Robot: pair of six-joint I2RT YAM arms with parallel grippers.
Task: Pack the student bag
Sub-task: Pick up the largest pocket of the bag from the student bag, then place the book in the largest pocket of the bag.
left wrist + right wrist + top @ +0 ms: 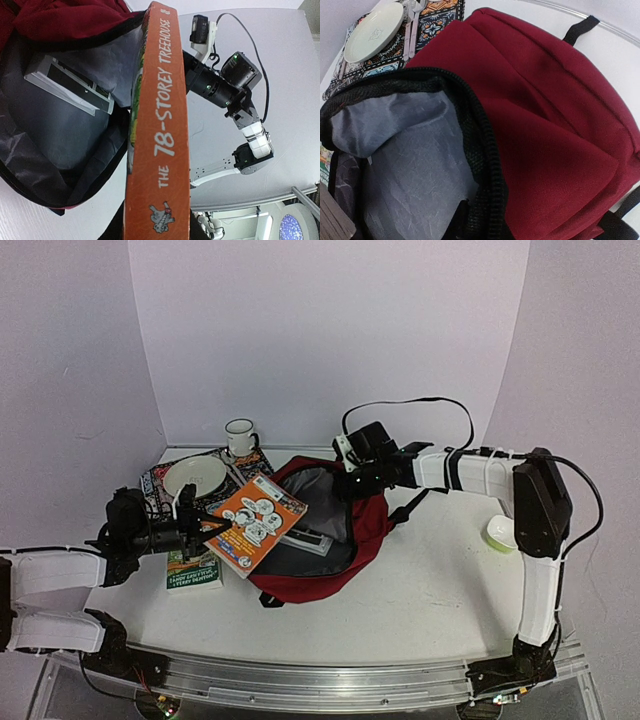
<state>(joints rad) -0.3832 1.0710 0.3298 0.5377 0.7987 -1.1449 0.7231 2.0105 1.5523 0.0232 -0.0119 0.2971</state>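
Note:
The student bag, dark red with grey lining, lies open mid-table. My left gripper is shut on an orange book, holding it tilted over the bag's left rim. In the left wrist view the book's spine reads "The 78-Storey Treehouse" and stands between my dark fingers, with the bag's lining beside it. A grey-white boxed book lies inside the bag. My right gripper is shut on the bag's far zipper rim; one finger shows inside the lining, and red fabric hides the other.
A green book lies flat under my left gripper. At the back left a white plate rests on a patterned mat, and a white mug stands behind it. A small green-and-white cup stands at the right.

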